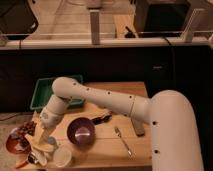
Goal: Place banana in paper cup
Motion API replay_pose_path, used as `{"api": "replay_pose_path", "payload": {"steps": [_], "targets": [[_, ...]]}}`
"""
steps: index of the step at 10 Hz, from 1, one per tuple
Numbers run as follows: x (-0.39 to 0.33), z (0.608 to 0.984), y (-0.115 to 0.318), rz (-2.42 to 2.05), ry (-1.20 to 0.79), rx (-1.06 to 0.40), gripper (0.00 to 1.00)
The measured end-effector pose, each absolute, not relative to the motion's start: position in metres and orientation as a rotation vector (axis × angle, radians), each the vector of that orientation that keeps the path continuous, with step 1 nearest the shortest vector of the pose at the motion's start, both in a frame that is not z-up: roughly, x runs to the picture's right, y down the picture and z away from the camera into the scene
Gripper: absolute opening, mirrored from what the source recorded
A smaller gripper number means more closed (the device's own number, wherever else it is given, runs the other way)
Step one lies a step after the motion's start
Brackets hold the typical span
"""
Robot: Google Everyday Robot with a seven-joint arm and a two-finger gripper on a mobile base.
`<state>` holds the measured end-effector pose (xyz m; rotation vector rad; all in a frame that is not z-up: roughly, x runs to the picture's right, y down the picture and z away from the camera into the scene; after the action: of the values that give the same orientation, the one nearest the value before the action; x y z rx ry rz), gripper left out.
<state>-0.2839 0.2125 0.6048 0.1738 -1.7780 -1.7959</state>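
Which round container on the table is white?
The paper cup, at the front edge, smaller than the purple bowl behind it; the hand is to its left, by the banana.

From here I see 1 arm (100,97), cased all over in smooth, cream-white rounded covers with no cables showing. The nearest shell (172,130) is a big bulbous dome, and the link beyond it is a fat tube ending in a ball-like elbow (62,86). Small dark round dots, like recessed screw holes, run along the tube and the dome's edge. The wrist (50,116) looks greyer and narrower. The pale gripper (42,134) hangs below it, low over the left end of the wooden table (102,150).
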Motion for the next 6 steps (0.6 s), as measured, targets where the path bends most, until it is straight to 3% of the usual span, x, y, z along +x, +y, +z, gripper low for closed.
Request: {"api": "replay_pose_path", "payload": {"steps": [3,6], "targets": [[-0.285,0.581,0.226,-1.854,-1.983,0.125,0.0],[-0.267,0.566,0.233,-1.869,-2.041,0.061,0.0]]}}
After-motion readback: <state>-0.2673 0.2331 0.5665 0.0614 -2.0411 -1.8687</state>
